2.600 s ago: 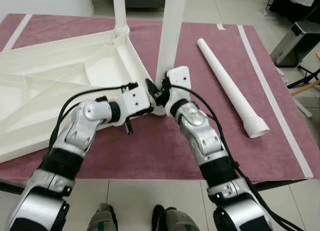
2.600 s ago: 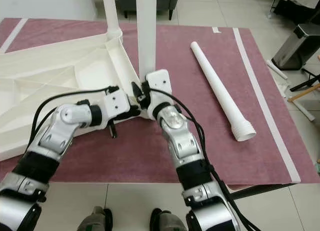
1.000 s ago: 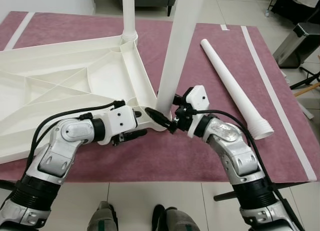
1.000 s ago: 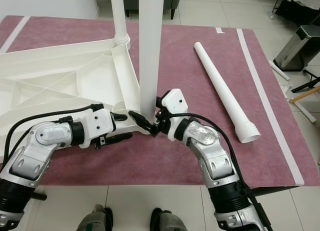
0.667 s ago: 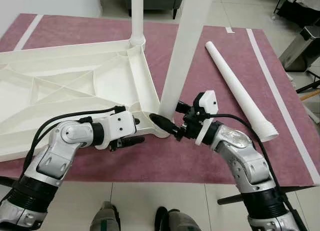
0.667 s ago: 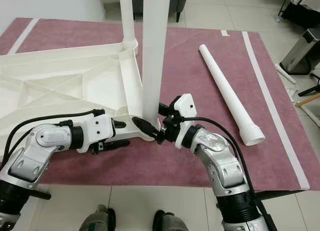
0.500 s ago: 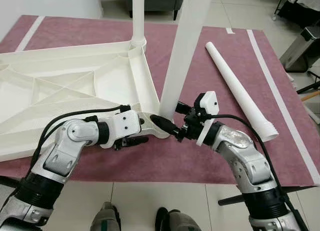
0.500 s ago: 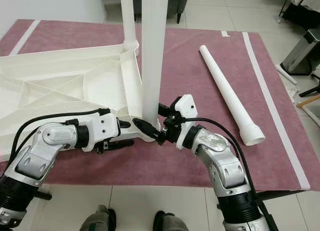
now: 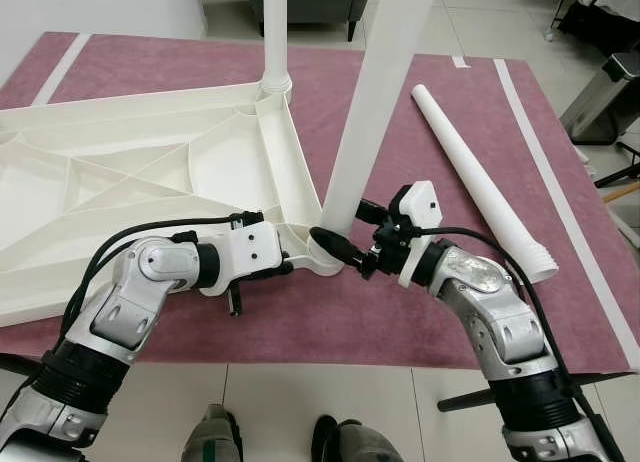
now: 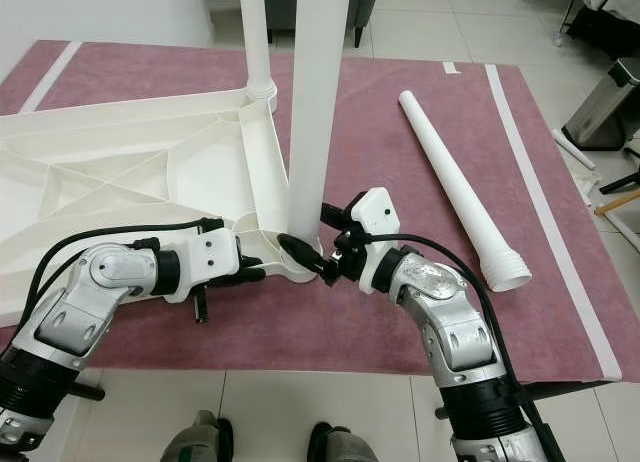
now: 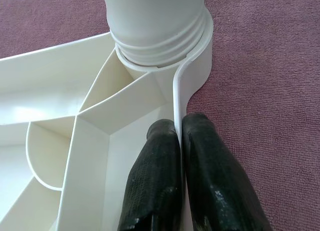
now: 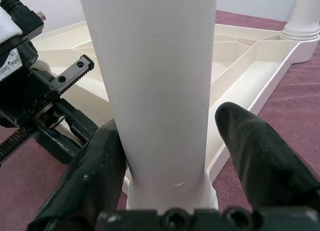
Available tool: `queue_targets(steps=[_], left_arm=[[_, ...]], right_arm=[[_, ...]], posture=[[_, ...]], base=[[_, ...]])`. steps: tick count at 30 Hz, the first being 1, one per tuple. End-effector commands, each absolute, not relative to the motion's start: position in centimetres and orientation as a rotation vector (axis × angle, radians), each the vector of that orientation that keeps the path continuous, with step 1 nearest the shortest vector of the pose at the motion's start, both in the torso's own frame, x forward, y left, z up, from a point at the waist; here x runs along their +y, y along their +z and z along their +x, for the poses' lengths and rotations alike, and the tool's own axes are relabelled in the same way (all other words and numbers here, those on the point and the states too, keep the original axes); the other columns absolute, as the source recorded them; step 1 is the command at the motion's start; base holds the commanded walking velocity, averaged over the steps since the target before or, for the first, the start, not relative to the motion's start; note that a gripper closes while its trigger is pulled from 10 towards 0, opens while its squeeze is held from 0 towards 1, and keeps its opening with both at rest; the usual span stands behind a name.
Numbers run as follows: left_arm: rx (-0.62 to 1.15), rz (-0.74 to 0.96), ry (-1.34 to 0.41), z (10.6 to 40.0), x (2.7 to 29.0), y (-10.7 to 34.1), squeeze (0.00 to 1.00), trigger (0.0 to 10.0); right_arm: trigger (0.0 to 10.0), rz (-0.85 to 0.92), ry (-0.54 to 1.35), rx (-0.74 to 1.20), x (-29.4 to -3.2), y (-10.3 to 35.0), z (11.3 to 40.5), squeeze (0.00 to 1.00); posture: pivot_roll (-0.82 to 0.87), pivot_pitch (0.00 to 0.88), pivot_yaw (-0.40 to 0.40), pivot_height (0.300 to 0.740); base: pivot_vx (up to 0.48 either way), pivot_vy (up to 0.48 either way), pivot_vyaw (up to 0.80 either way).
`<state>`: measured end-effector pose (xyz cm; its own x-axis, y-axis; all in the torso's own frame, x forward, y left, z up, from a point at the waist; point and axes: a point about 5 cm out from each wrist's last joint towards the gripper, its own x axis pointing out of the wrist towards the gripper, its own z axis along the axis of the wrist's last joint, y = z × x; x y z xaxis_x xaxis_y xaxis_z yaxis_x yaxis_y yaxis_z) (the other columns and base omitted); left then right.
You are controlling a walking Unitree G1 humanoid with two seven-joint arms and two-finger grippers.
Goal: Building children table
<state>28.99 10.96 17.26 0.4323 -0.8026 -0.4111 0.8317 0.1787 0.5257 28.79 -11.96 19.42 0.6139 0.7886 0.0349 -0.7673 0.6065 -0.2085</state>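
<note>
The white plastic ribbed tabletop [image 9: 150, 182] lies upside down on a maroon mat [image 9: 420, 112], with a white tubular leg [image 9: 375, 102] standing in its near corner socket, a second upright leg [image 9: 274, 32] at the far corner, and a loose white leg [image 9: 480, 177] lying apart. In the left wrist view, the left gripper [image 11: 179, 141] pinches the tabletop's thin rim. In the right wrist view, the right gripper [image 12: 170, 141] straddles the leg, jaws spread.

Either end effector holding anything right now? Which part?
Left end effector pinches the tabletop by its thin rim wall, just below the corner socket. Right end effector straddles the near leg at its base, one finger off it.
</note>
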Motion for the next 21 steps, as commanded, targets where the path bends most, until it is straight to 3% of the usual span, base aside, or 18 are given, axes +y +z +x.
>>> queue_targets(steps=[1,10,16,21], left_arm=[[0.062,0.773,-1.143,28.6,11.6,16.9,0.0,0.0],[0.033,0.863,-1.292,26.9,12.8,18.1,0.0,0.0],[0.012,0.88,-1.421,25.1,12.7,18.4,0.0,0.0],[0.013,0.875,-1.432,24.8,12.6,18.3,0.0,0.0]], right_arm=[[10.0,-0.196,0.935,-0.12,-12.1,19.5,28.6,0.0],[10.0,-0.307,1.297,-0.046,-11.6,19.7,25.2,0.0],[10.0,-0.315,1.324,-0.052,-10.6,19.8,26.6,0.0],[10.0,-0.314,1.322,-0.062,-10.1,19.9,27.4,0.0]], posture=[[0.13,0.157,0.017,0.74],[0.12,0.159,0.014,0.74],[0.12,0.162,0.004,0.74],[0.12,0.163,0.001,0.74]], base=[[0.0,0.0,0.0],[0.0,0.0,0.0],[0.0,0.0,0.0],[0.0,0.0,0.0]])
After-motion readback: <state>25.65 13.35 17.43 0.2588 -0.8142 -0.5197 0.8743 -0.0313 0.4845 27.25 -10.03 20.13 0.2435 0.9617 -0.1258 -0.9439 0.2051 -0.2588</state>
